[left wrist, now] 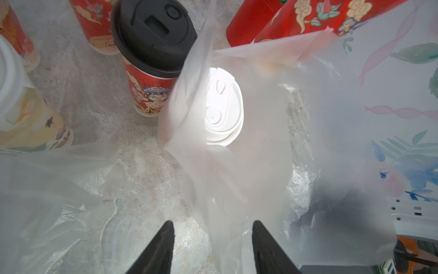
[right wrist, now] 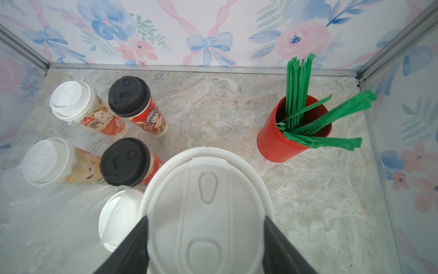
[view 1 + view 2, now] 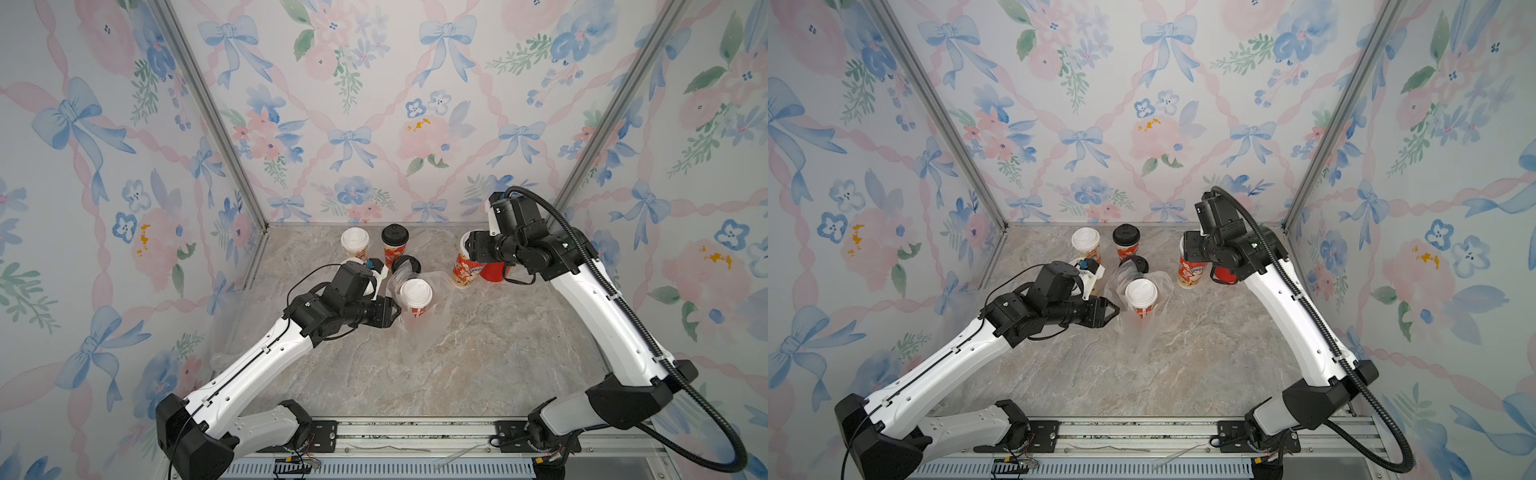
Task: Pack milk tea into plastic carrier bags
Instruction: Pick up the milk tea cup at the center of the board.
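Marble desk, floral walls. Right gripper clamped on white-lidded cup near far edge, beside straw cup. Left gripper open, empty, at mid-desk bag around second cup; other cups crowd behind.

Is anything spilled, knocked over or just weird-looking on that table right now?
No spill or toppled cup shows. Two untidy bits: the green straws splay out over the rim of the plain red cup, and the clear bag sags crumpled around a white-lidded cup at mid-table.
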Controlling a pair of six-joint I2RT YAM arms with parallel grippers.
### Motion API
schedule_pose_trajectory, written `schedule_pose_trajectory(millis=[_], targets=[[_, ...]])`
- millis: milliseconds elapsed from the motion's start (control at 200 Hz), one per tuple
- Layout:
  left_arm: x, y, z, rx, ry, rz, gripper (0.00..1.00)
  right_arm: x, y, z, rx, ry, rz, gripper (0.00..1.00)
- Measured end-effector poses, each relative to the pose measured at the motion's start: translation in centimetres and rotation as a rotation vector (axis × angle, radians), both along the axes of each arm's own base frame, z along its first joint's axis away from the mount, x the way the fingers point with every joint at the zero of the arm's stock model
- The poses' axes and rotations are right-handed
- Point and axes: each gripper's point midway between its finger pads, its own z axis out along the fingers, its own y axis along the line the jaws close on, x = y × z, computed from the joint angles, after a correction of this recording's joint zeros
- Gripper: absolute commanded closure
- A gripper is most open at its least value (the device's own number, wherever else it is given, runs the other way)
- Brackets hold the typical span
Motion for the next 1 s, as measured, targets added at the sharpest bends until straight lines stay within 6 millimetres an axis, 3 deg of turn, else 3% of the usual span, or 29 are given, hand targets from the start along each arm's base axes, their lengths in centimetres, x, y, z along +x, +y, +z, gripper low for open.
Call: schedule_pose_trajectory(millis=[265,570,795,1000], targets=[[-1.6,-0.5,1.5,-0.048,-0.018,-0.035,0.51,-5.4,1.6,4.0,0.021,-0.044,0.074,0.39],[-3.0,-0.9,1.6,-0.068,-0.004,-0.053,0.79,-8.9,4.1,9.7,0.091,-0.145,0.167,0.41],[-3.2,-1.1,1.5,-0.070,0.004,-0.054,0.96,-9.8,7.2,11.0,0.105,-0.161,0.244,0.42],[-3.3,-1.2,1.5,-0.068,0.002,-0.059,1.00,-11.1,9.6,10.1,0.087,-0.128,0.312,0.43]])
